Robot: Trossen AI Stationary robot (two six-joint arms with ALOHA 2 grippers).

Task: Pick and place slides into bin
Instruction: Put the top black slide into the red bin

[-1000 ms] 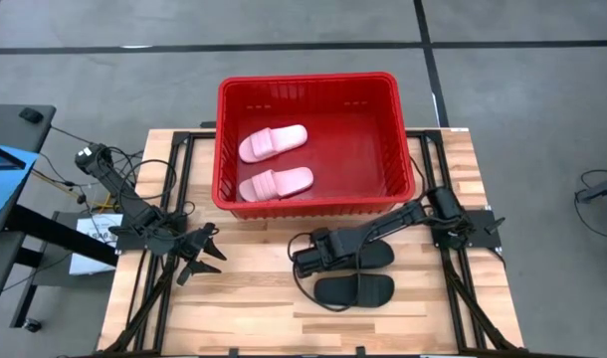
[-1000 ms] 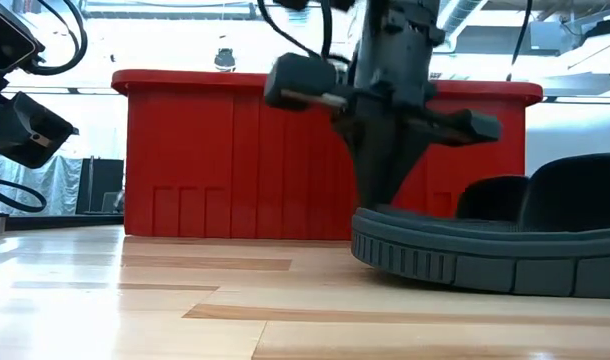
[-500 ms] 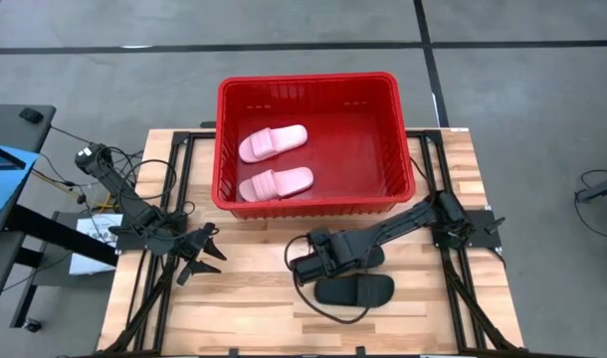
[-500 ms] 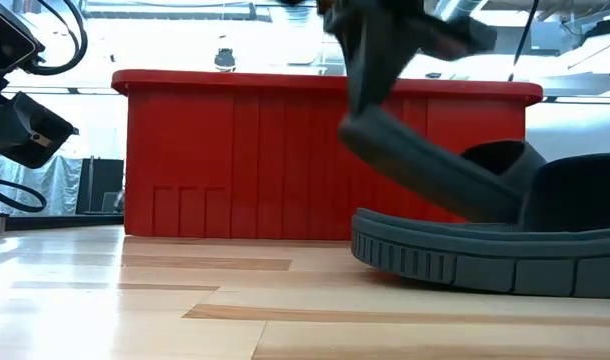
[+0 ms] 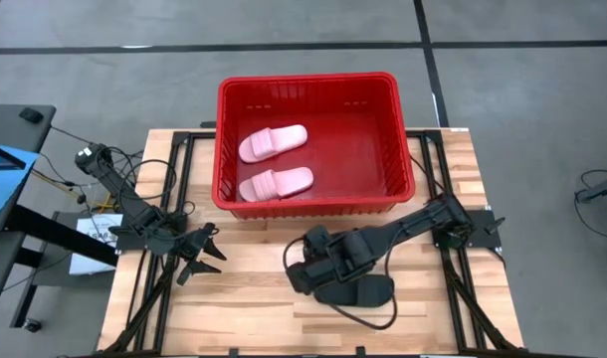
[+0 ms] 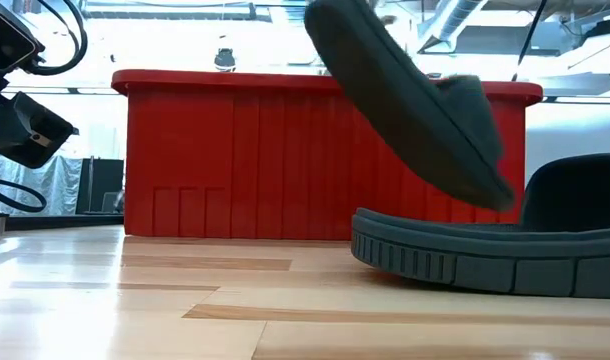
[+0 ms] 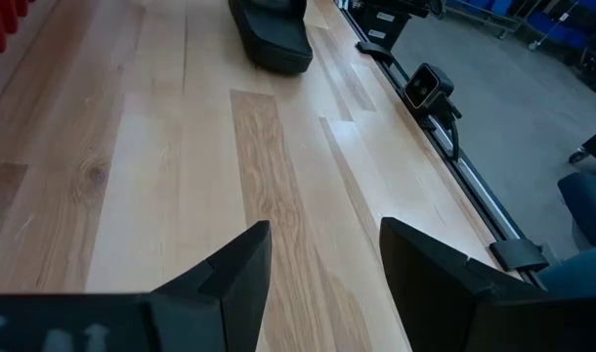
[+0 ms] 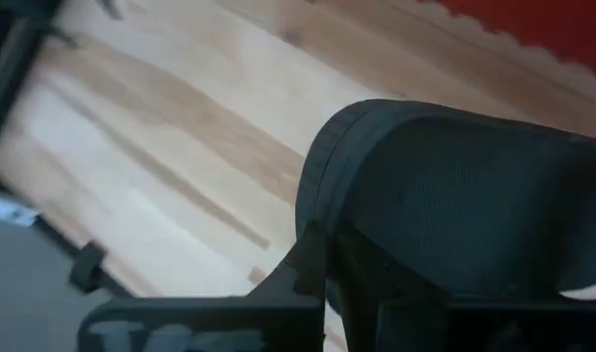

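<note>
Even, bright overhead light in the high view; soft short shadows under the bin and arms. Low view backlit: room behind the bin blown out white, raised slide motion-blurred, dark. Table shows mild sheen near the bin. Right wrist view soft, out of focus on the slide. Left wrist view sharp, evenly lit.

Two pink slides (both inside), two black slides, one bin.
</note>
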